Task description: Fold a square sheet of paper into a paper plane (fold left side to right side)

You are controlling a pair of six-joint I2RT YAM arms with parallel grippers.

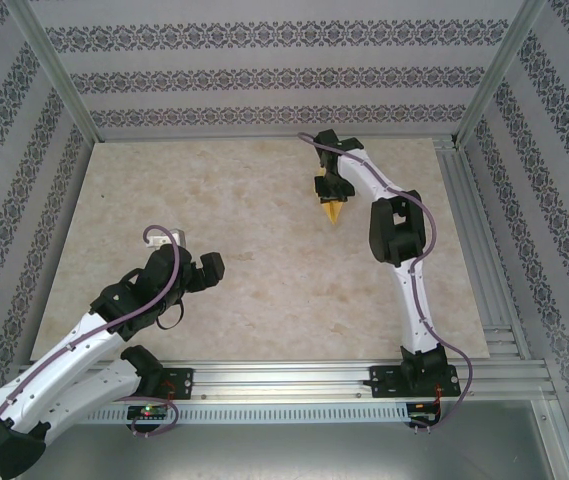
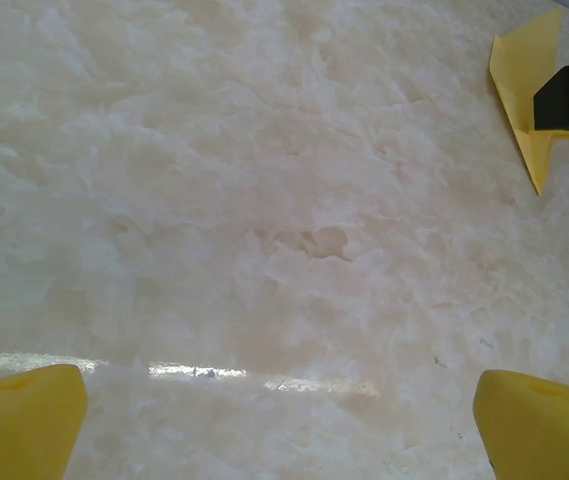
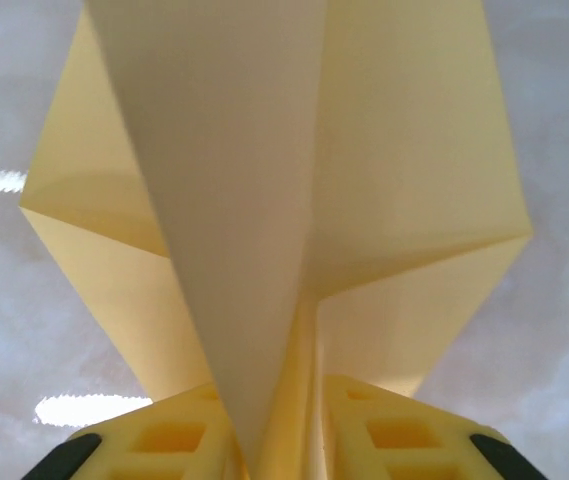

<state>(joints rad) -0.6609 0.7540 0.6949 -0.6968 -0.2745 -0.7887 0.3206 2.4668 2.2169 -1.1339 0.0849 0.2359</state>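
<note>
Narrow yellow-orange folded paper plane lies with its raised centre crease between the fingers of the right gripper. I cannot tell whether they pinch it or stand just clear. The left gripper is spread wide and empty, with the plane far ahead to its right. Likely risks: the thin paper clings to a pad and lifts away, or the folds spring open on the pale marbled tabletop.
</note>
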